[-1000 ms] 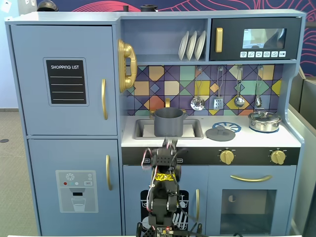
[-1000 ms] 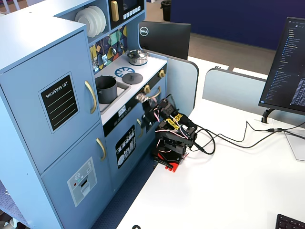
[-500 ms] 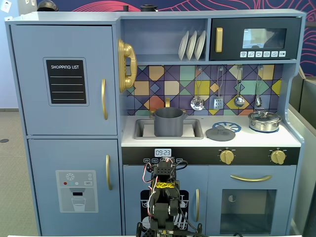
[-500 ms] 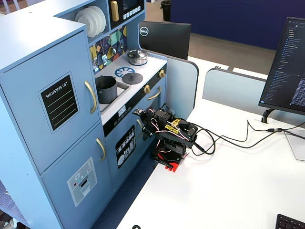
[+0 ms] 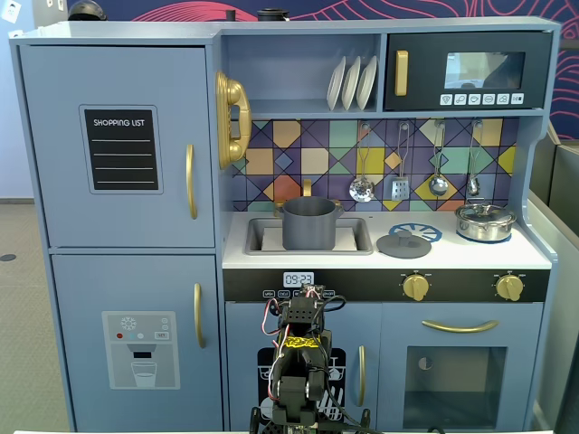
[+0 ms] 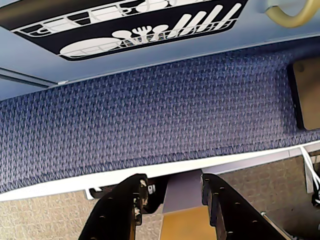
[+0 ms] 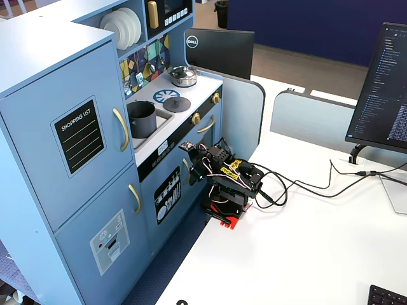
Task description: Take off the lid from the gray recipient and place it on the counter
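The gray recipient (image 5: 309, 223) stands uncovered in the recessed sink (image 5: 358, 242); it also shows in the other fixed view (image 7: 141, 119). The dark gray lid (image 5: 403, 242) lies flat on the white counter (image 5: 529, 256), beside the blue burner mark (image 5: 422, 231) and to the right of the sink. It shows in the other fixed view too (image 7: 177, 104). My gripper (image 6: 173, 182) is folded low in front of the kitchen (image 7: 193, 170), far below the counter. Its jaws stand apart with nothing between them, and it points at the blue carpet (image 6: 150, 115).
A shiny silver pot (image 5: 486, 221) with its own lid stands at the counter's right end. Utensils (image 5: 398, 172) hang above the counter. The dishwasher door (image 5: 348, 362) is just behind the arm. Cables (image 7: 299, 187) run across the white desk, and a monitor (image 7: 385, 89) stands at the right.
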`<state>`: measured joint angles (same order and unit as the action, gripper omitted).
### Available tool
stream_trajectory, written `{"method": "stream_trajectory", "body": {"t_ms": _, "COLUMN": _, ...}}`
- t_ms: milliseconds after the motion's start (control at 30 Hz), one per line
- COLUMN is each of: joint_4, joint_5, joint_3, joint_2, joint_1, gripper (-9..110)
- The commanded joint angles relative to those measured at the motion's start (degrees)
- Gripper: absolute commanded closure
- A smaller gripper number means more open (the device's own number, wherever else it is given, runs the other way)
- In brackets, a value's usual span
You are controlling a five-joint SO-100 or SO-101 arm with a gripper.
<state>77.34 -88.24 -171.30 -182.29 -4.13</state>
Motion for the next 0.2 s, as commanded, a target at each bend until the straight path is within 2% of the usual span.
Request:
{"method": "stream_trajectory", "body": {"t_ms": 0, "joint_4": 10.28, "joint_5": 1.67, "joint_3": -0.7, "joint_2": 0.18, "joint_1": -0.79, "gripper": 97}}
{"method": "stream_trajectory", "body": {"t_ms": 167, "joint_4": 10.28, "joint_5": 1.67, "joint_3": -0.7, "joint_2": 0.18, "joint_1": -0.79, "gripper": 97}}
